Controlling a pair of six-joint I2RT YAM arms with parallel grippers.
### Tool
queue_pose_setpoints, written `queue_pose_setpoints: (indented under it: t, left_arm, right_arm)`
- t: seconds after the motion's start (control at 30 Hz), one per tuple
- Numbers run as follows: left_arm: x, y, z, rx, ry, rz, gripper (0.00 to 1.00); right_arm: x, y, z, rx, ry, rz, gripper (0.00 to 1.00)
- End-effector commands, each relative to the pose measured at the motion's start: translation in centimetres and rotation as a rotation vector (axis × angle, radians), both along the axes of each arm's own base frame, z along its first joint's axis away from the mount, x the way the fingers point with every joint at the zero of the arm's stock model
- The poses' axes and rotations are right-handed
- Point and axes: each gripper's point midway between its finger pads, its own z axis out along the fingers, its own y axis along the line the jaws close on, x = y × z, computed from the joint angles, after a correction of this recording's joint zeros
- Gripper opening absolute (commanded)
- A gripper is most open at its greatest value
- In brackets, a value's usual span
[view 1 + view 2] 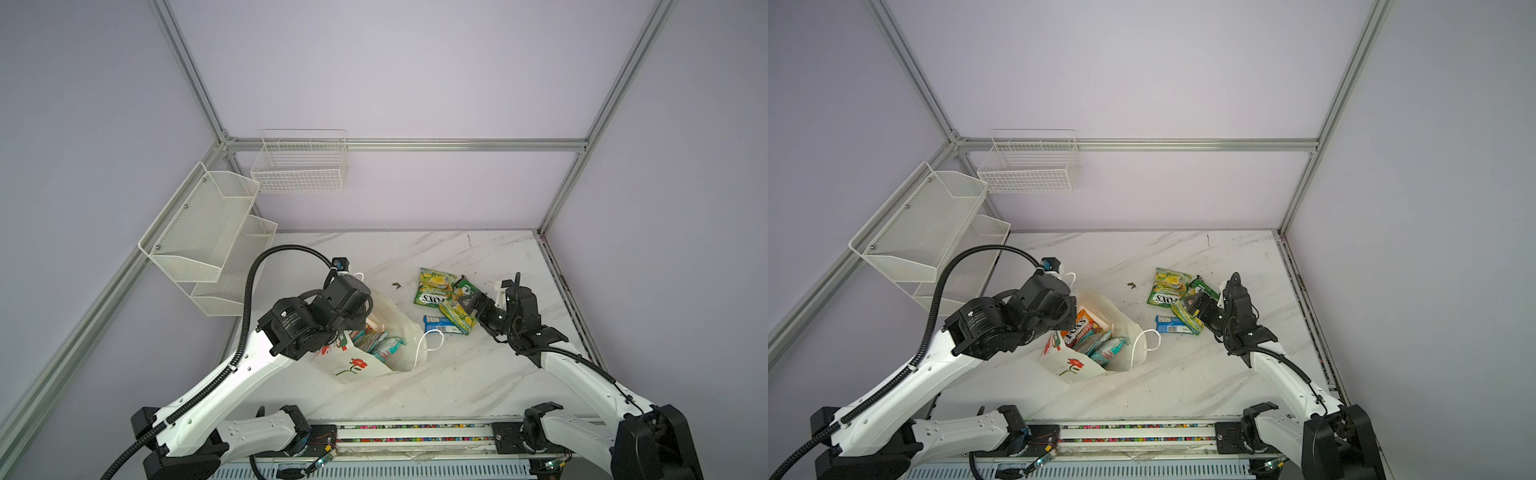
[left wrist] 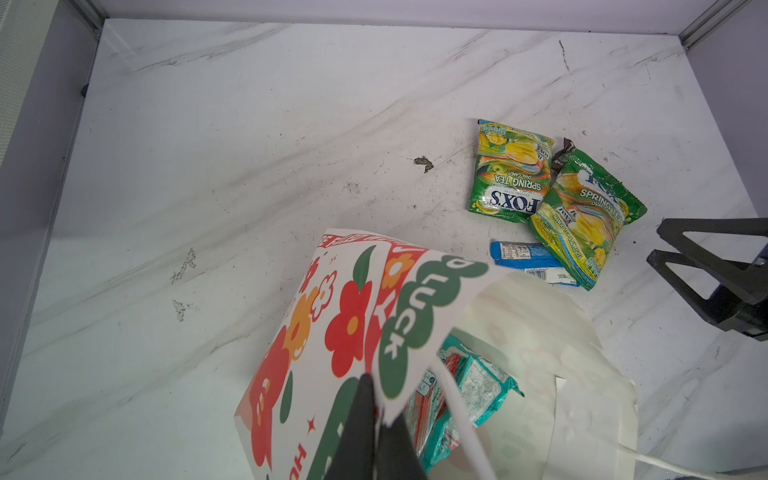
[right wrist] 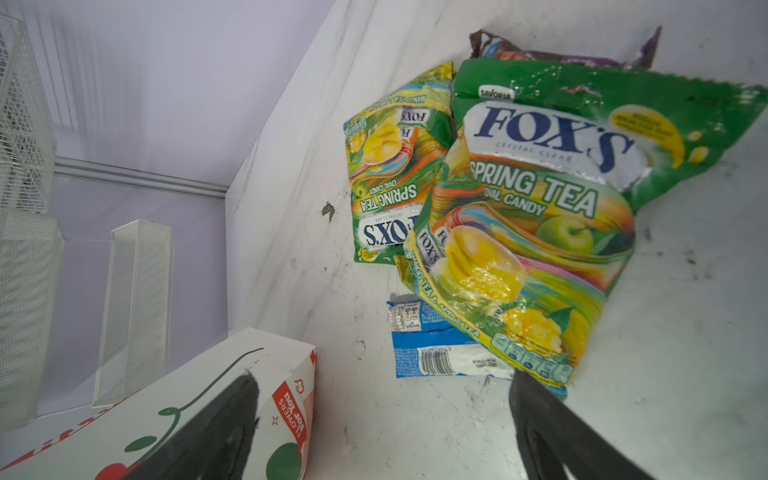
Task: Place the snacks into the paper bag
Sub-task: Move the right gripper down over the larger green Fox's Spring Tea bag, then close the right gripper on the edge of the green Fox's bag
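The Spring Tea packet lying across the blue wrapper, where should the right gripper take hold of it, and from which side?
Probably the near end of the Spring Tea packet, its sealed edge resting on the blue wrapper: propped there, it seems raised off the table. Bring the right gripper down from its own side, open jaws straddling that edge; elsewhere it overlaps the second green packet.

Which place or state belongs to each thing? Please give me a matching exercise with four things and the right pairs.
1 teal packets
2 blue bar wrapper
3 left gripper
4 right gripper

A open, above the table
B inside the paper bag
C shut on the bag's rim
D on the table, partly under a green packet

Pairs: 1-B, 2-D, 3-C, 4-A
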Motion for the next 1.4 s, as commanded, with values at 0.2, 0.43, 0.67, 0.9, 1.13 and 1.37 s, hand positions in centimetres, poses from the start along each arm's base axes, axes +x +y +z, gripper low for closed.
queue_pose_setpoints:
  t: [0.2, 0.43, 0.67, 0.9, 1.13, 1.37]
  left_arm:
    - [0.6, 0.1, 1.0, -0.051, -0.065, 0.031, 0.00]
    - [0.5, 0.2, 1.0, -0.052, -0.065, 0.032, 0.00]
    - [0.5, 0.1, 1.0, -0.051, -0.064, 0.031, 0.00]
    - [0.6, 0.1, 1.0, -0.049, -0.064, 0.029, 0.00]
    - [0.6, 0.0, 1.2, -0.050, -0.065, 0.024, 0.00]
    - [0.6, 0.0, 1.3, -0.051, -0.067, 0.025, 0.00]
  right_arm:
    - [-0.1, -2.1, -3.8, -0.028, 0.088, -0.048, 0.96]
    - [-0.2, -3.9, -5.9, -0.032, 0.139, -0.099, 0.96]
    - [-0.5, -4.2, -8.1, 0.014, 0.181, -0.095, 0.95]
    - [-0.5, -4.3, -9.4, 0.016, 0.208, -0.098, 0.95]
    - [-0.6, -3.7, -11.6, 0.055, 0.252, -0.084, 0.95]
    - [-0.8, -3.3, -13.6, 0.075, 0.290, -0.075, 0.93]
